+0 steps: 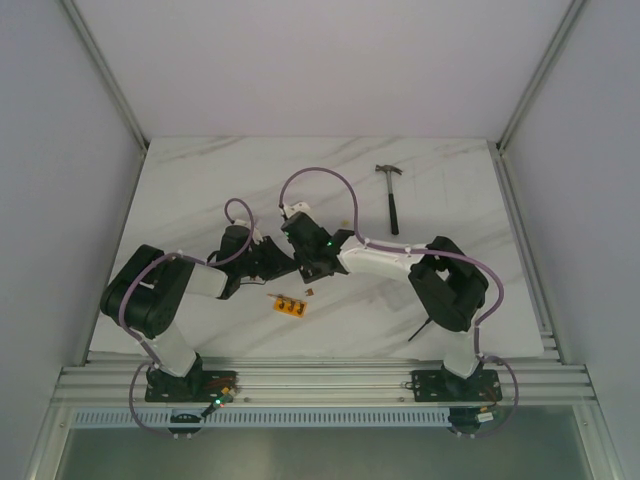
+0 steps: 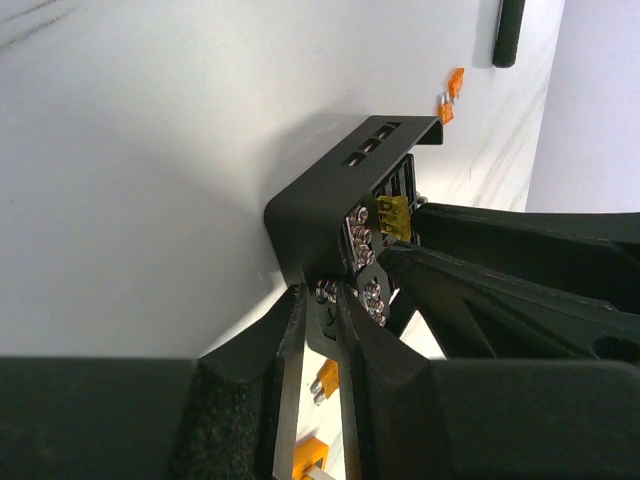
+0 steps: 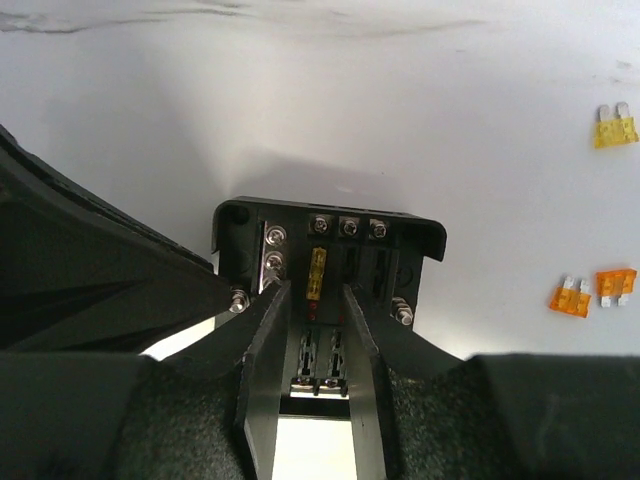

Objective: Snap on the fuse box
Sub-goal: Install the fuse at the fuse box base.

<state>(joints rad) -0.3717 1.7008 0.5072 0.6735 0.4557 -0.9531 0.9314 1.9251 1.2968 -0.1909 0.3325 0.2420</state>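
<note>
One black plastic fuse box [image 3: 300, 215], rounded corners, yellow fuse [image 3: 318, 272] seated, left tool [image 2: 325, 300] pinching its edge, right tool [image 3: 315, 290] straddling slots, grip unclear, marbled tabletop [image 3: 120, 120]

Soft, even light falls from above: the white table [image 1: 200, 180] is bright, without hard glare. In the wrist views the fuse box [image 3: 365, 265] throws a faint, diffuse shadow on its far side, and the near fingers [image 3: 262, 370] are dark and blurred.
</note>
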